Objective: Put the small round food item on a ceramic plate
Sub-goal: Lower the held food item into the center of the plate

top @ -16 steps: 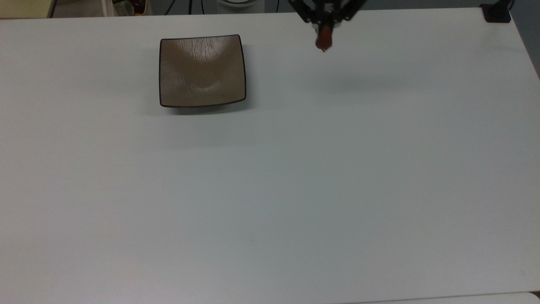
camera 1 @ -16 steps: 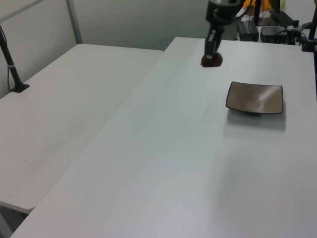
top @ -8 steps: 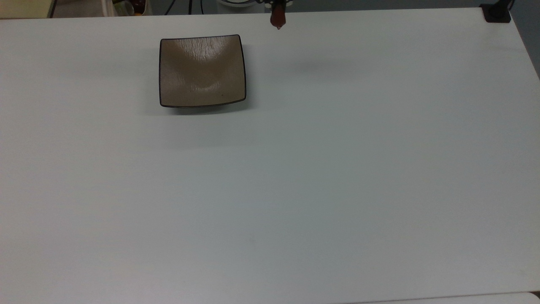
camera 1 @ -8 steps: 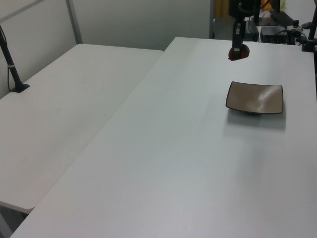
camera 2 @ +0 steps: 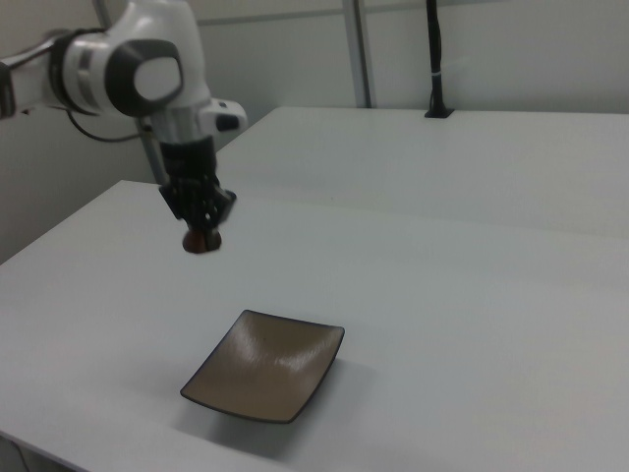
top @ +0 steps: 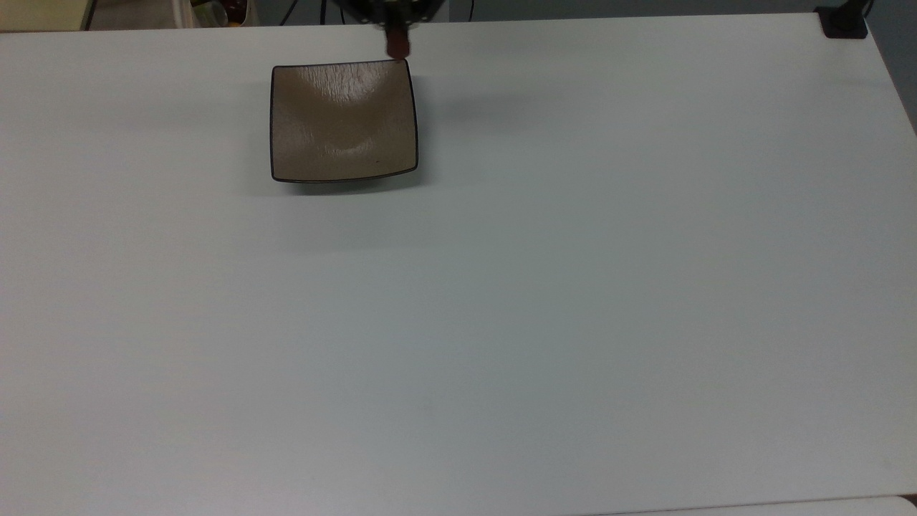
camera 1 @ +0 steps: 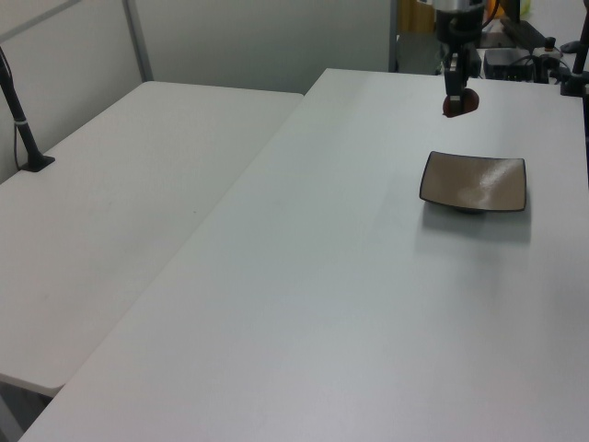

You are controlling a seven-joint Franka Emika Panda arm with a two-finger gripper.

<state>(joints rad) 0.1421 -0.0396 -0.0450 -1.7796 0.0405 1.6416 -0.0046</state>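
The hand (camera 2: 202, 232) grips the small round food item (camera 2: 202, 240) between its fingers, holding it in the air above the white bench (camera 2: 472, 324) near a corner of the empty ceramic plate (camera 2: 265, 364), seemingly positioned to carry it over the dish.

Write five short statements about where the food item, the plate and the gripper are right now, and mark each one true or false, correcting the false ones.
1. The small round food item is held in the gripper. True.
2. The food item already lies on the ceramic plate. False: it hangs in the air, clear of the plate.
3. The plate is empty. True.
4. The plate is round and white. False: it is square and tan with a dark rim.
5. In the top view, the food item appears near the plate's lower left corner. False: it appears by the upper right corner.
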